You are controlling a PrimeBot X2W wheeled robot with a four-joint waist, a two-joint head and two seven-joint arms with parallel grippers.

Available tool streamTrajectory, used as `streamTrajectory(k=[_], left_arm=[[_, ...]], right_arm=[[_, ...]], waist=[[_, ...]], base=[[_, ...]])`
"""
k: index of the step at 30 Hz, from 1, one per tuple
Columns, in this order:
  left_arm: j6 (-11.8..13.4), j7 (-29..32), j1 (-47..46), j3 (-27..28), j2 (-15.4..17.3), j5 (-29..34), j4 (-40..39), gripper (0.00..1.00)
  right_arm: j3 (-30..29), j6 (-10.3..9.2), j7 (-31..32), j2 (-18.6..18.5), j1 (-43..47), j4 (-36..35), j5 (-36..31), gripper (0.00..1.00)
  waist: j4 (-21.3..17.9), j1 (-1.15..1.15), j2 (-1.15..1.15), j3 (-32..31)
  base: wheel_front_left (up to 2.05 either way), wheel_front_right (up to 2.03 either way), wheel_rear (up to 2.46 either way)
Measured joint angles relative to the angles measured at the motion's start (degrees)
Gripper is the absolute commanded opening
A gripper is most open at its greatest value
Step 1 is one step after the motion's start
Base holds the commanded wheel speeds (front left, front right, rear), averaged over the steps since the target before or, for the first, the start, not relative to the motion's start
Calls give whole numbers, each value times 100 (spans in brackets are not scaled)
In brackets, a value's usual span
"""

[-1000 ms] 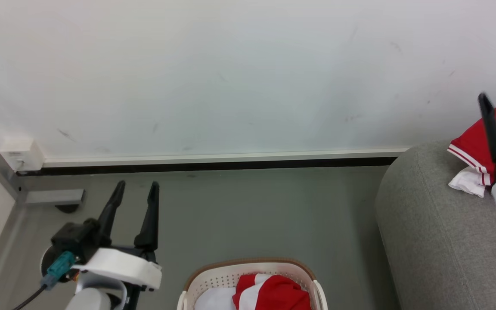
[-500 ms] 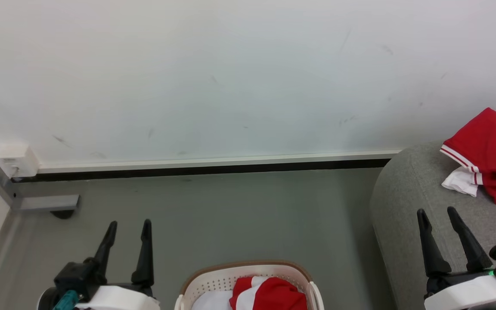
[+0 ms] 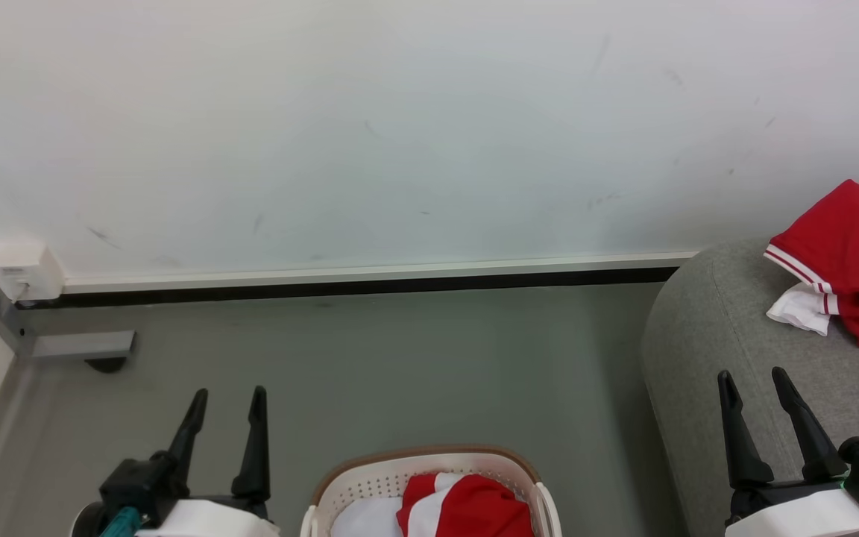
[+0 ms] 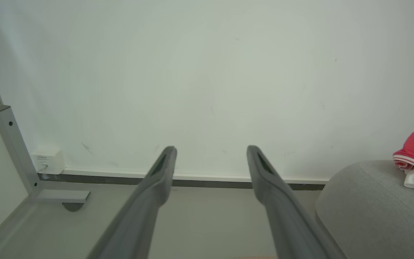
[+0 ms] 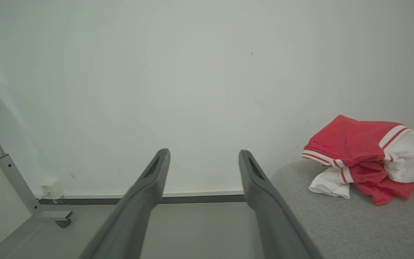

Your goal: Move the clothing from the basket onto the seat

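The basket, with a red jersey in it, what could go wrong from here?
1. The basket sits at the head view's bottom edge, so the red jersey in it is partly out of frame; a reach could miss it or snag the white cloth beside it.
2. The other jersey lies toward the rounded end of the sofa; another dropped there might slide off.

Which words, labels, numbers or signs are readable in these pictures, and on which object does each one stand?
No text can be read in full.
On the small white box low on the wall: a short dark printed line, too small and blurred to read.
On the clothing lying on the seat: red-and-white stripes, no letters or numbers visible.
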Motion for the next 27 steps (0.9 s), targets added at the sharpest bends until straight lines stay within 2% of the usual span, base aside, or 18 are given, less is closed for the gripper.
streamTrajectory(k=[13, 27], left_arm=[[-99, 0, -37, 66, -33, 92, 80, 100], [-56, 0, -64, -2, -35, 34, 101, 100]], right_arm=[[-14, 0, -1, 82, -54, 151, -48, 100], [41, 0, -1, 65, -98, 255, -27, 100]], waist=[[-8, 0, 0, 30], [-87, 0, 0, 75]], base=[[0, 0, 0], [0, 0, 0]])
